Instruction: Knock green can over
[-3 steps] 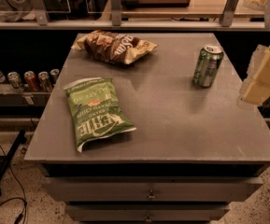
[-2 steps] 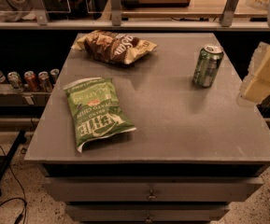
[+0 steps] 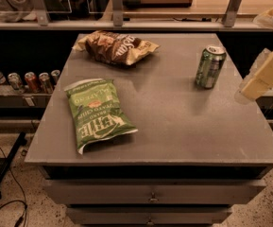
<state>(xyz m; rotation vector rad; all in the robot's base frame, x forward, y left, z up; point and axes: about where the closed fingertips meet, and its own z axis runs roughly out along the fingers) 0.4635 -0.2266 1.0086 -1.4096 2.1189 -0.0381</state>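
The green can [image 3: 210, 66] stands upright on the grey table [image 3: 188, 126], near its right edge toward the back. It is shiny green with a silver top rim. My gripper [image 3: 261, 79] shows as pale blocky parts at the right edge of the view, to the right of the can and apart from it, roughly level with the table's right edge.
A flat green chip bag [image 3: 98, 112] lies at the table's front left. A brown chip bag [image 3: 115, 46] lies at the back left. Several small cans and a bottle [image 3: 25, 81] stand on a low shelf to the left. Drawers sit under the tabletop.
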